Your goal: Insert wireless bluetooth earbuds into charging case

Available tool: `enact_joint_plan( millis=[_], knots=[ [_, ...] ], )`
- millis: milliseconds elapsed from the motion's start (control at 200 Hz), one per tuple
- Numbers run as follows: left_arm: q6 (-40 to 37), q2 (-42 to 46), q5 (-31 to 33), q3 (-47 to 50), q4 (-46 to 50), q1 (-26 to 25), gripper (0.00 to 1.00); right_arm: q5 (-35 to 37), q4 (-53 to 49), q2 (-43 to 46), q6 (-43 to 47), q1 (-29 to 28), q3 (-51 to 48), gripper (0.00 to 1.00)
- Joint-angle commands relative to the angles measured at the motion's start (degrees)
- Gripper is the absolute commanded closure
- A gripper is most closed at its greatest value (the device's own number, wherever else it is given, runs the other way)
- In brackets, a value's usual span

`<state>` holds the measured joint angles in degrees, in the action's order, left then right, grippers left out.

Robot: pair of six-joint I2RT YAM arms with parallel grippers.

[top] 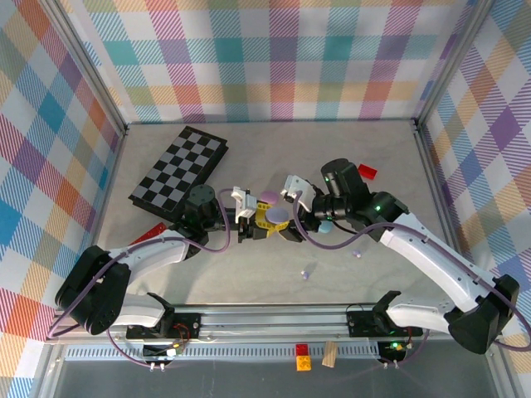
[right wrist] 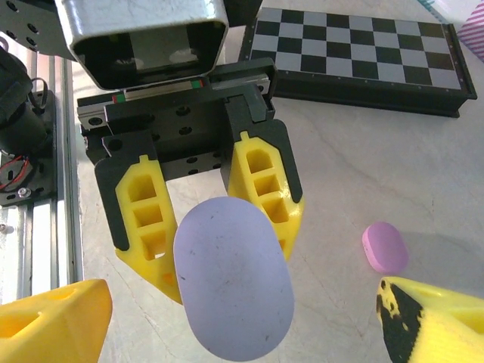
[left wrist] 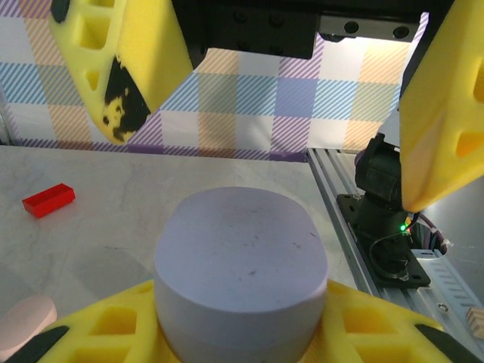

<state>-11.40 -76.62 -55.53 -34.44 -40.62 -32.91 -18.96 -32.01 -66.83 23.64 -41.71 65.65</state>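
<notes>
My left gripper [top: 264,222] is shut on a closed lavender charging case [top: 276,220], held above the table near the middle. In the left wrist view the case [left wrist: 242,272] sits between my yellow fingers [left wrist: 378,325]. My right gripper [top: 292,215] is open and faces it, its fingers [right wrist: 53,318] spread on either side of the case [right wrist: 234,287] without touching. A tiny lavender earbud [top: 307,272] lies on the table in front. Another one [top: 357,253] lies to the right.
A pink case [top: 268,197] [right wrist: 386,247] lies just behind the grippers. A folded chessboard [top: 178,170] sits at the back left. A red block [top: 367,172] [left wrist: 48,200] lies at the back right. A pale blue object [top: 326,225] shows partly under the right arm.
</notes>
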Motion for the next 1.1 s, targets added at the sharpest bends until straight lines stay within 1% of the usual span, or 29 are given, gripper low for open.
enact_joint_plan(
  millis=[0,335,570,815,1035,1095],
  knots=[
    [0.2,1.9,-2.0,-1.5,-1.5,-0.3,0.64,0.8,1.4,-0.7,1.5,-0.4,-0.3,0.1],
    [0.5,2.8,-2.5,-1.6,-1.1,-0.4,0.64,8.3,2.9,-0.4,2.4,-0.4,-1.1,0.1],
    [-0.6,2.6,-2.3,-1.4,0.1,-0.4,0.64,12.0,8.5,3.0,0.2,-0.4,-3.4,0.11],
    [-1.1,2.9,-2.4,-1.6,0.6,-0.4,0.64,18.4,11.3,5.1,-2.3,-0.3,-4.5,0.11],
    [-1.1,2.9,-2.4,-1.3,0.6,-0.4,0.63,21.2,11.9,5.6,-5.3,-0.1,-4.1,0.12],
    [-1.2,2.9,-2.3,-1.2,0.3,-0.4,0.63,21.0,11.3,5.8,-4.9,-0.1,-4.1,0.11]
  ],
)
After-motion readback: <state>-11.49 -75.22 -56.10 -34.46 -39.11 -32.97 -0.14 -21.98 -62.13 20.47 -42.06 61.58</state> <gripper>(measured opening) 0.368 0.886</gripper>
